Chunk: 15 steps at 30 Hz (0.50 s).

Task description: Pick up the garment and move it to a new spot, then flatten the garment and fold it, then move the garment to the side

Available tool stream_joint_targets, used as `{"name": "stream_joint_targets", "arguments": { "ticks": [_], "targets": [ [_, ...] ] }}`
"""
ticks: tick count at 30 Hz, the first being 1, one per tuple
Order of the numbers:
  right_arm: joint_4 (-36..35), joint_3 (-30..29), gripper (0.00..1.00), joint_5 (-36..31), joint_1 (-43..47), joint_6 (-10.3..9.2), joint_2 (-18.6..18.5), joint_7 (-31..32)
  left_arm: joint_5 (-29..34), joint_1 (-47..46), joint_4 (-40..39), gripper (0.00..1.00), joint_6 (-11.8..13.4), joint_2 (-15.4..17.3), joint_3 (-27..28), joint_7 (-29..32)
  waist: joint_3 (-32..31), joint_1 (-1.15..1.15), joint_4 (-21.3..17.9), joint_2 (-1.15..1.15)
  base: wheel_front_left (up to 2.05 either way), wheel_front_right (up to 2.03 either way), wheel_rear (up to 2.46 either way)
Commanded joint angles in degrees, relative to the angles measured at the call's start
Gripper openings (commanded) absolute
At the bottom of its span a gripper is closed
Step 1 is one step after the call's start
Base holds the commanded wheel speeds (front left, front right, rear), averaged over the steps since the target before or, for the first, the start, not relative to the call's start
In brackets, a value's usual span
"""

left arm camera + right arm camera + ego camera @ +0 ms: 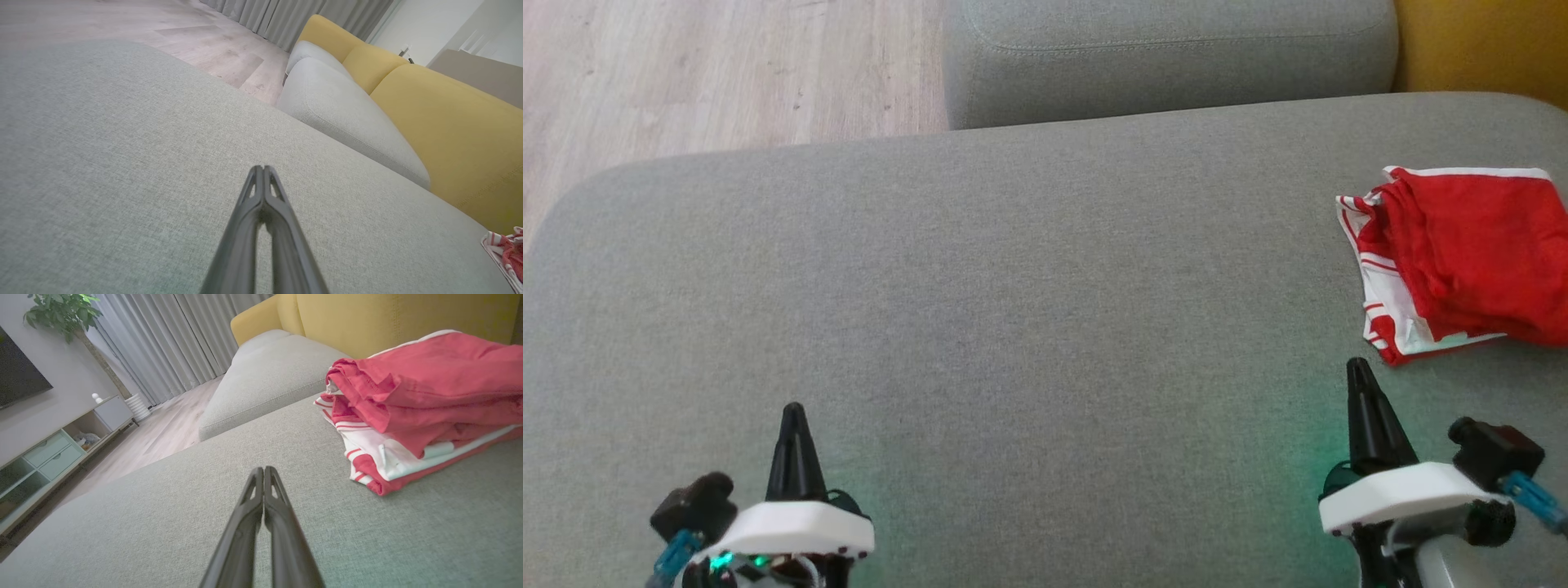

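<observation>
The left gripper (793,415) and right gripper (1357,369) are pinched closed, empty. The garment (1462,253), red with white striped trim, lies folded on the grey cushion (1013,286).

The red garment (1462,253) is lying folded at the right edge of the grey seat cushion (1013,286) (white striped trim is showing along its left side). The left gripper (793,411) and right gripper (1357,366) are pointing up the view, fingers pressed together, the right one near the garment but apart from it.

Grey sofa cushion (1013,269), yellow backrest (400,318), wood floor (703,73), grey curtains (171,339).
</observation>
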Motion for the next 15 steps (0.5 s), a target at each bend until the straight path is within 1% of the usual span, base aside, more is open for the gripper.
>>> {"name": "stream_joint_targets", "arguments": {
  "ticks": [1,15],
  "targets": [
    [-2.2,-0.2,0.00,2.1,-2.4,-0.01,-0.6,0.3,-1.6,-2.4,-2.1,0.00,-0.5,0.1,1.3,0.6,0.0,0.00,0.0,0.00,0.00,0.00,0.00],
    [-2.7,-1.0,0.00,11.7,-2.7,-0.01,-0.8,2.4,-9.3,-2.5,-2.9,0.00,-1.6,0.2,3.0,2.9,-0.3,0.00,-0.1,0.00,0.00,0.00,0.00]
  ]
}}
